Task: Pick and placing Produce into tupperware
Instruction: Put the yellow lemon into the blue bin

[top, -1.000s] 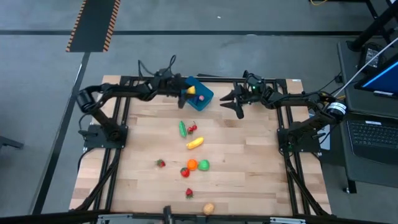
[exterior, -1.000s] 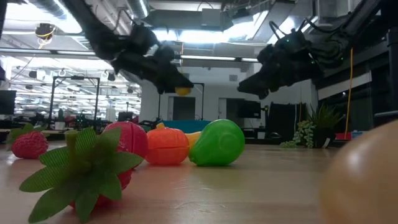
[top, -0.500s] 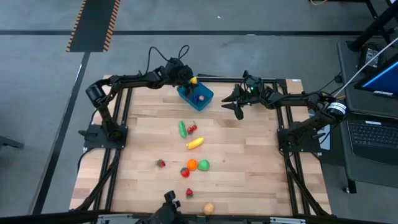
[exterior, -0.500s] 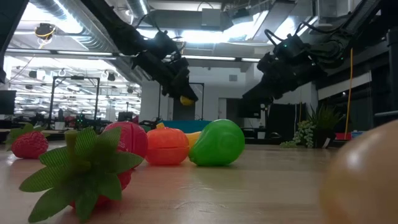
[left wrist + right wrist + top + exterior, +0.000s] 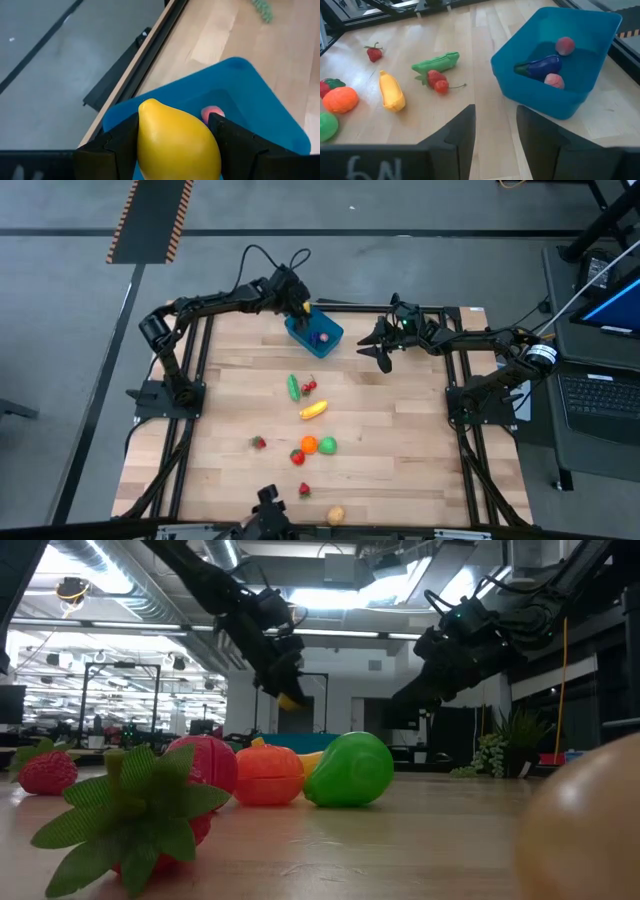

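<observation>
1. The left gripper [image 5: 303, 308] hangs above the far-left corner of the tub [image 5: 314, 332], which sits near the far edge of the bench [image 5: 420, 430], about midway along it
2. Its fingers [image 5: 120, 145] are clamped on a yellow lemon [image 5: 175, 142]; in the left wrist view the lemon sits between both pads with the blue tub right below it
3. In the low view the lemon [image 5: 291, 700] shows under the dark gripper, clear of the bench
4. Inside the tub lie a purple eggplant [image 5: 542, 65] and two pink fruits [image 5: 564, 45], the eggplant between them
5. The right gripper [image 5: 384, 346] hovers just to the right of the tub, near the far edge; its fingers [image 5: 465, 131] stand partly apart with nothing between them
6. Toward the middle of the bench lie a green pea pod [image 5: 293, 387] and red cherries [image 5: 309, 387] side by side, with a yellow banana just nearer
7. Closer to the near edge sit an orange [image 5: 309, 445] and a green pear [image 5: 327, 445] touching, a red fruit [image 5: 297, 457] beside them, and a small strawberry [image 5: 258, 442] off to the left
8. Another strawberry [image 5: 304, 491] and a tan round piece [image 5: 335, 515] lie by the near edge
</observation>
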Available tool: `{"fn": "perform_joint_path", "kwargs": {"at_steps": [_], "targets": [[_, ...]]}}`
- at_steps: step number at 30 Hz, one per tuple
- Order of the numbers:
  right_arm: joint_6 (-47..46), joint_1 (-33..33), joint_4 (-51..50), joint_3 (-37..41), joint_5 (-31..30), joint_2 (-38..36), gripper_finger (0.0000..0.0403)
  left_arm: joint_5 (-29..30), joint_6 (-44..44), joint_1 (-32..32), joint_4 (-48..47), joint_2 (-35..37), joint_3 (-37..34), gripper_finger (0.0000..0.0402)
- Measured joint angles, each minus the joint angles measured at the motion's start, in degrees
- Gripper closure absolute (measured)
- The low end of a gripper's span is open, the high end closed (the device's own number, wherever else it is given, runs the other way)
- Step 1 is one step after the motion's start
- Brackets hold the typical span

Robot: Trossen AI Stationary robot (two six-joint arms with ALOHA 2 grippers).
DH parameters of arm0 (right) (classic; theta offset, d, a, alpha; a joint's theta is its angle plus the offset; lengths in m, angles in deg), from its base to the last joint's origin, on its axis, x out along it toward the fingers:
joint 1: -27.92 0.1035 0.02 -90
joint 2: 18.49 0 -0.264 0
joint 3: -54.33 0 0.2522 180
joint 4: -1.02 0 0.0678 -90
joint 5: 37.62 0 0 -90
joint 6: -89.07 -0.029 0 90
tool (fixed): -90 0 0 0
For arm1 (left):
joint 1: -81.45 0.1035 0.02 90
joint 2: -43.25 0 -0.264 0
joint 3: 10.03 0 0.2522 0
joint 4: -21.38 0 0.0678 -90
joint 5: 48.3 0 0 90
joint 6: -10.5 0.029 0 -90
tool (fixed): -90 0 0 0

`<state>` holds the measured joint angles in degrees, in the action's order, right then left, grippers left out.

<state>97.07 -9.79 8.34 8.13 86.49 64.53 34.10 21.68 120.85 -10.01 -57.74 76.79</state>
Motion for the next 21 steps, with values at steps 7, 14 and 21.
{"fn": "perform_joint_path", "kwargs": {"at_steps": [7,14,21], "targets": [[-0.01,0.02,0.00,-0.02,0.01,0.01,0.0258,-0.02,1.55,0.35,-6.64,0.02,3.56,0.0196],[0.01,0.01,0.00,-0.02,0.00,0.02,0.0258,0.79,2.93,0.34,-8.00,0.07,4.15,0.0196],[0.02,0.00,0.01,-0.02,0.00,0.02,0.0258,0.98,2.97,0.35,-8.83,0.07,4.15,0.0196]]}}
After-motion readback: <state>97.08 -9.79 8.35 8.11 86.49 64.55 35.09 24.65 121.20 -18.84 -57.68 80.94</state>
